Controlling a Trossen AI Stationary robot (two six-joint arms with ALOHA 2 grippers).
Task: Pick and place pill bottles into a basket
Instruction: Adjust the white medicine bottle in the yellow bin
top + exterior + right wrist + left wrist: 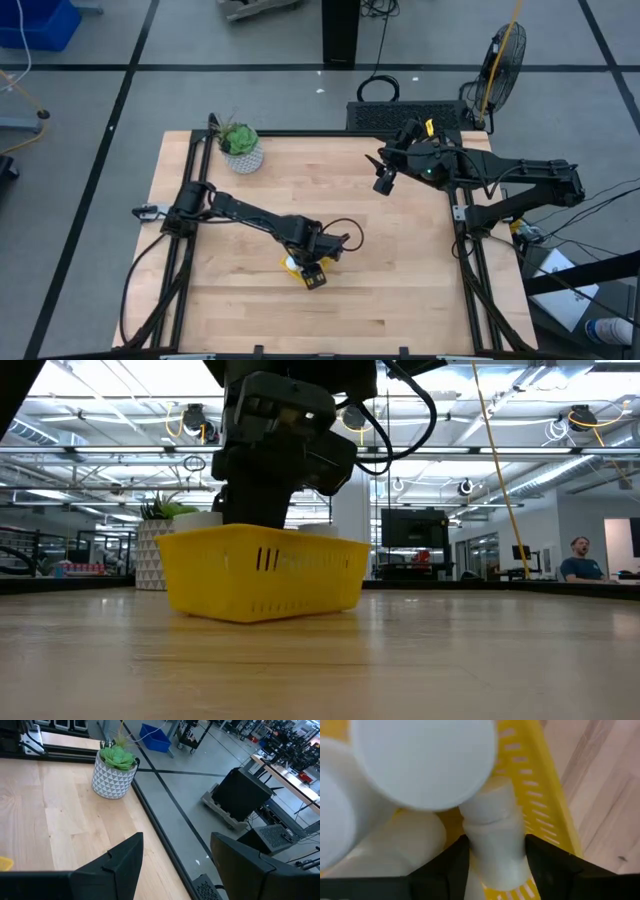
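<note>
Left hand (495,870) was down inside the basket (262,570), near the middle of the desk's near edge; its fingers (451,867) pinched one pill bottle (495,840) lying on its side just inside the basket's long slotted wall; at least three other pill bottles crowded against it, one cap (422,762) close under the wrist camera; no bottles seen loose on the desk (400,260); judged last or near-last placement, release pending. Risks: spreading the fingers in so tight a space could shove neighbours or roll the held bottle; lifting out carelessly could drag the light basket. Right hand (385,175) hung spread over the far right part of the desk, idle; plant pot (243,156) at the far left corner.
</note>
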